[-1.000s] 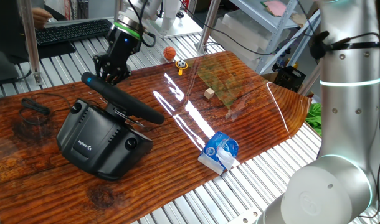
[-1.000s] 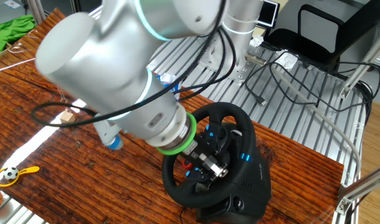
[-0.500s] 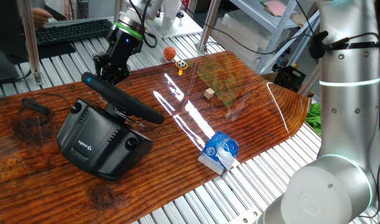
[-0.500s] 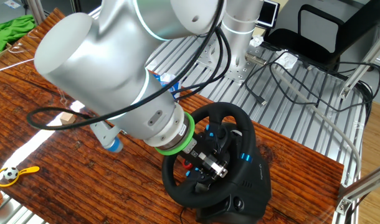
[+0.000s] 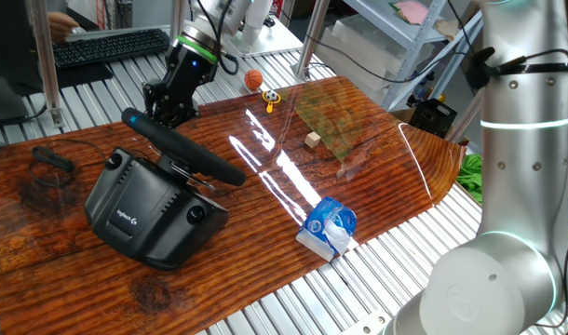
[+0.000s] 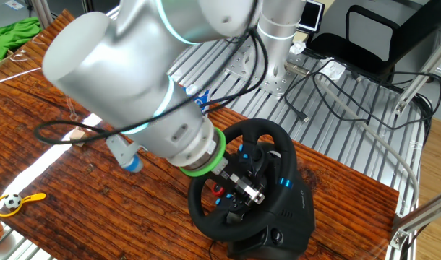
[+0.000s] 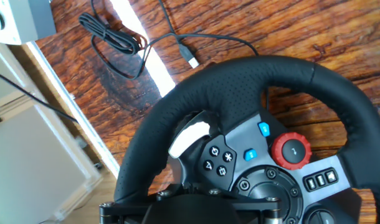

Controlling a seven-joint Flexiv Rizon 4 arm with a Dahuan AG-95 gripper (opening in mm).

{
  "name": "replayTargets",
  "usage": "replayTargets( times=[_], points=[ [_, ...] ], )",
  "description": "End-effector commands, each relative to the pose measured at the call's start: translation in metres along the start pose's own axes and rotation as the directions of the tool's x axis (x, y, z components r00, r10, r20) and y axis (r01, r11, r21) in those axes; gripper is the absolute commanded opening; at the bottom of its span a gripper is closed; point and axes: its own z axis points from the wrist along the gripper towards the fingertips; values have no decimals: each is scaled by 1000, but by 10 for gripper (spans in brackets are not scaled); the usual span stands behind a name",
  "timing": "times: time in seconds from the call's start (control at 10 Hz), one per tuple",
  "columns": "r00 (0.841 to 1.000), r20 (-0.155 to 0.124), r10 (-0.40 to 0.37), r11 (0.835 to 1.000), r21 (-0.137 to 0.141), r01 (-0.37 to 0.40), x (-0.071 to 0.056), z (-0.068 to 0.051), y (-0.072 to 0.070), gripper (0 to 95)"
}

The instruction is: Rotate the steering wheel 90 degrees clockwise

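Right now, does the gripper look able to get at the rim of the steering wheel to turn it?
Probably yes. The gripper is shut and sits right at the face of the steering wheel, inside its rim, beside the spoke buttons. Nothing stands between them; whether the fingers press on the rim I cannot tell.

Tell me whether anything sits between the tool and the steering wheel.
Nothing visible does. The closed tool is already at the steering wheel, inside its rim by the hub. The ball and wooden block lie well off to the side.
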Motion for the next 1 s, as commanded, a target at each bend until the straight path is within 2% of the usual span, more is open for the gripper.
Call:
replayTargets(
  times=[0.1,0.5,1.0],
  points=[
    [1000,3,-9,1000,-10,9,-2,1,1,0],
    [1000,12,8,1000,-11,-8,-9,6,6,0],
    [1000,17,9,1000,-5,-8,-24,4,8,0]
  ],
)
